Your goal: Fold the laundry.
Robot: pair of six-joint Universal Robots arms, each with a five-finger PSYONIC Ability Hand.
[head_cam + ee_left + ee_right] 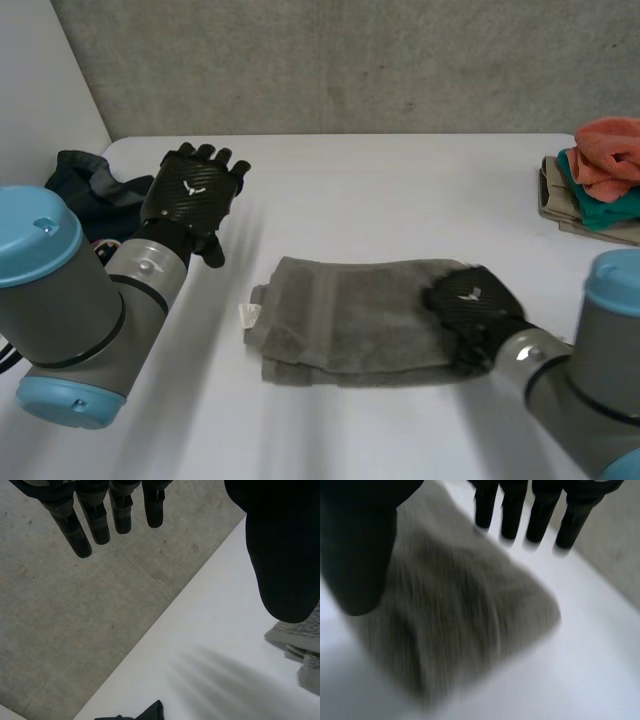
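A soft grey towel (345, 320), folded into a thick rectangle, lies flat on the smooth white surface (400, 190), close to the robot's side of it. A small white tag (248, 316) sticks out at the towel's left end. The right hand (468, 303) is over the towel's right end with its palm facing down. I cannot tell if it presses on the cloth. Its fingers (540, 515) are straight and a little apart. They reach in over the towel's right end, and they pinch nothing. The left hand (195, 188) is up in the air, well to the left of the towel and farther back. Its fingers (85, 527) are straight and spread out, its thumb (282, 555) is held wide, and it holds nothing. Farther left of the towel than that hand, at the edge of the surface, lies a crumpled dark blue cloth (85, 190). Far to the right of the towel, by the back edge, sits a small pile of clothes (600, 185), with orange on top, teal under it and beige at the bottom. Beyond the surface, behind the towel, is rough grey concrete (350, 60) with little dark specks. A plain pale wall (40, 90) stands off to the left.
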